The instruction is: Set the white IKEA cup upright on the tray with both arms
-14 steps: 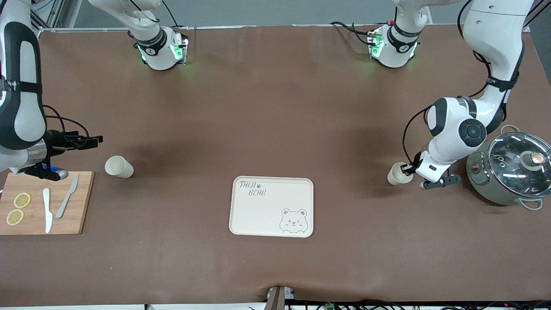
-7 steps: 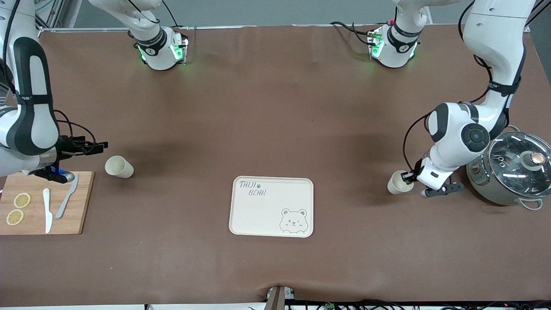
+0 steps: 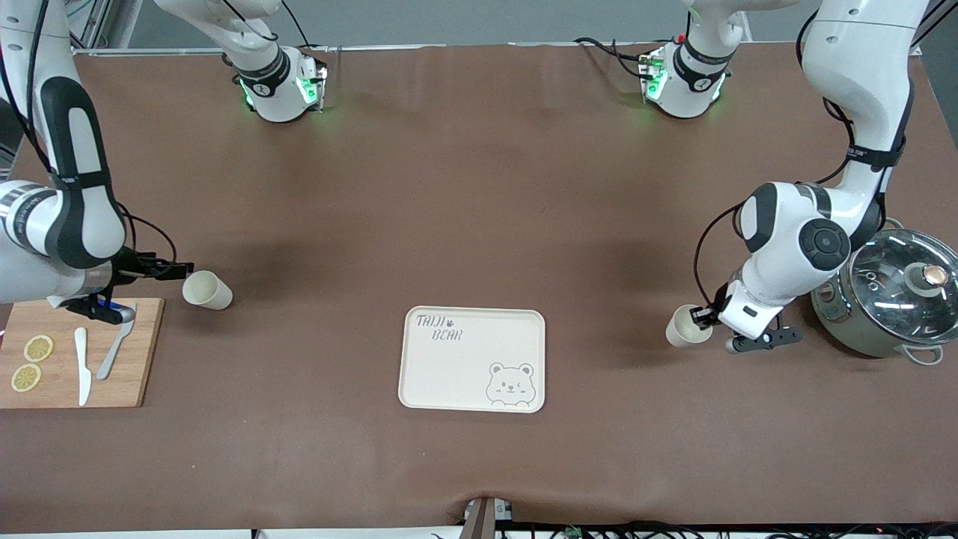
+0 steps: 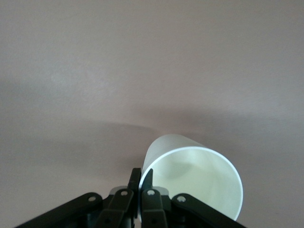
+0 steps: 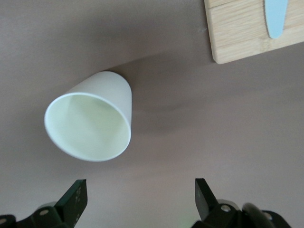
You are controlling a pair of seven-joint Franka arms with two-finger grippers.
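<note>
Looking down on the bench [image 3: 479, 187], I see two white cups, one at each arm's end. My left tool [image 3: 701, 316] is clenched on the rim of the first cup [image 3: 682, 327], which is held upright just beside the steel pot [image 3: 891, 299] at the left arm's end. From the left wrist view, the left tool's fingers [image 4: 140, 183] pinch the cup's wall [image 4: 190, 173] at the mouth, one finger inside and one outside, and the open mouth faces the camera.

My right tool [image 3: 174, 269] is released, its jaws spread wide, at the right arm's end of the bench. The second cup [image 3: 206, 290] stands upright on the bench, just beside that tool's tips and apart from them as far as I can tell. From the right wrist view, the second cup [image 5: 90, 121] sits ahead of the two spread fingers [image 5: 73, 199], not between them, with its mouth turned toward the camera.

I see the tray [image 3: 473, 359] with the bear drawing lying flat mid-bench, nearer to the front camera than both cups and well apart from each; nothing is on it. A wooden cutting board [image 3: 78, 359] rests close to the second cup, carrying two knives [image 3: 101, 352] and two lemon slices [image 3: 31, 363]
</note>
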